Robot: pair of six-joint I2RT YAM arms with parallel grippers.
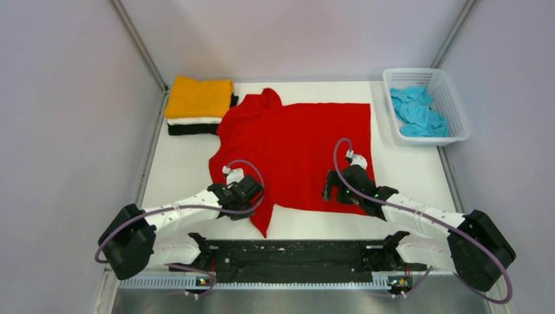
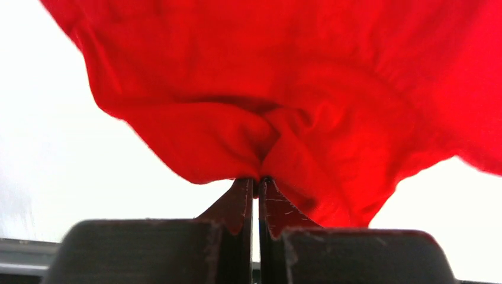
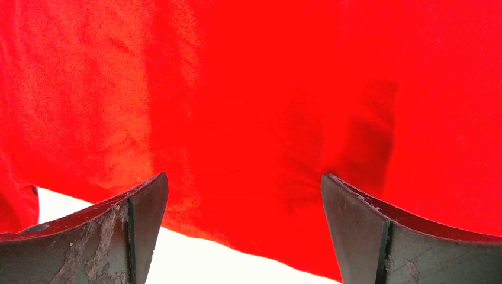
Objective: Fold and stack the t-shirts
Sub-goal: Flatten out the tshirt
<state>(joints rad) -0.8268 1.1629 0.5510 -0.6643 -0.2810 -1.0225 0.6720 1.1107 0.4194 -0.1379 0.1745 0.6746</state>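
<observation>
Red t-shirt (image 1: 294,144) lies spread at the centre of the table (image 1: 177,170). Left gripper (image 2: 258,180), fully closed, pinches bunched cloth at its 7 o'clock edge. Right gripper (image 3: 244,183), spread wide and holding nothing, sits over the 5 o'clock hem. Bare table borders the shirt at 9 and 6 o'clock.

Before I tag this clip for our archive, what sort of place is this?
Probably a lab test cell: white table boxed in by plain grey panels, left arm and right arm bolted at its near edge.
</observation>
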